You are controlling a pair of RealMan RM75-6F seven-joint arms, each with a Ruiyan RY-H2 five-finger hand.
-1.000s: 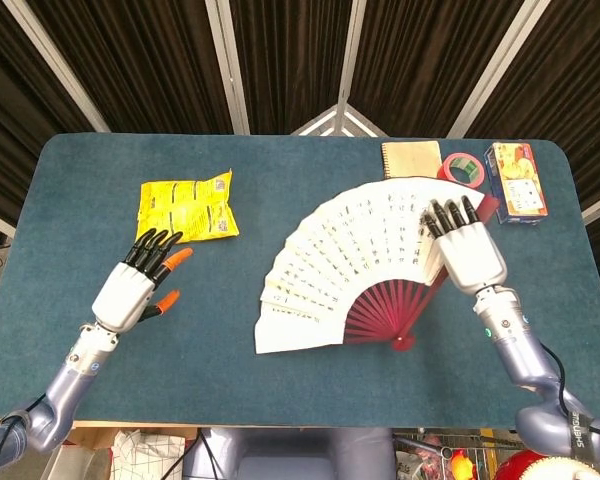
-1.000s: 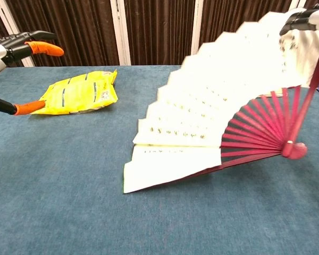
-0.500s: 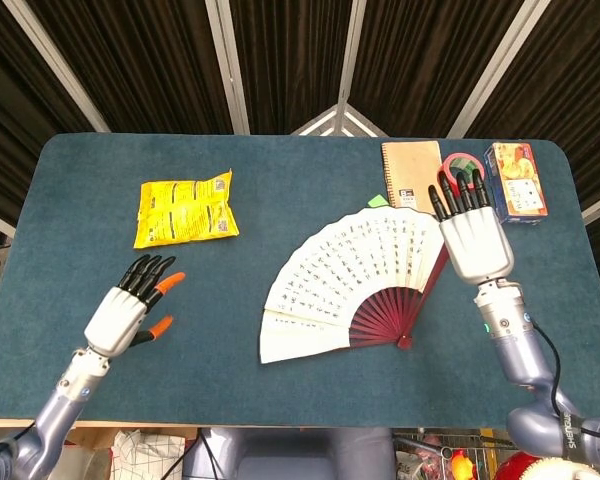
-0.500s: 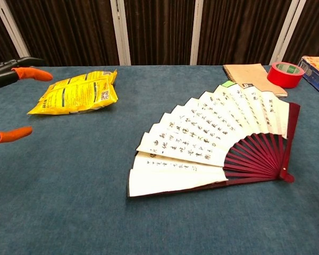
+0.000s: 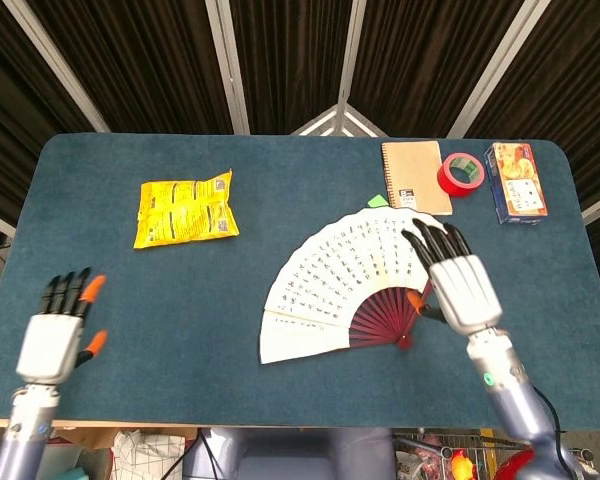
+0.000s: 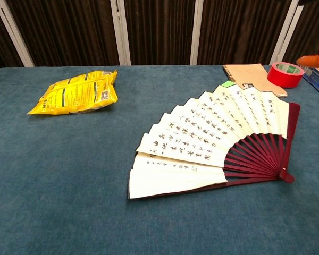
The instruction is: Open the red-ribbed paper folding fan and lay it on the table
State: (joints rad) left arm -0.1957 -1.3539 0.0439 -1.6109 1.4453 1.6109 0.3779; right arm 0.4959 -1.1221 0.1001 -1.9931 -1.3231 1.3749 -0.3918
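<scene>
The paper fan (image 5: pixel 345 275) lies spread open and flat on the blue table (image 5: pixel 280 160), with its red ribs (image 6: pixel 258 154) meeting at a pivot on the right. My right hand (image 5: pixel 458 288) hovers over the fan's right edge with fingers spread, holding nothing. The chest view shows only an orange fingertip (image 6: pixel 312 59) of that hand, high at the right, and the fan (image 6: pixel 212 141) uncovered. My left hand (image 5: pixel 55 335) is open at the table's front left, far from the fan.
A yellow snack bag (image 5: pixel 185 208) lies at the back left. Behind the fan sit a brown notebook (image 5: pixel 415 177), a red tape roll (image 5: pixel 460 173) and a colourful box (image 5: pixel 517 182) near the back right corner.
The right hand let go of the raised fan, which dropped flat, then drew back towards me above its right edge. The left hand withdrew to the front left.
</scene>
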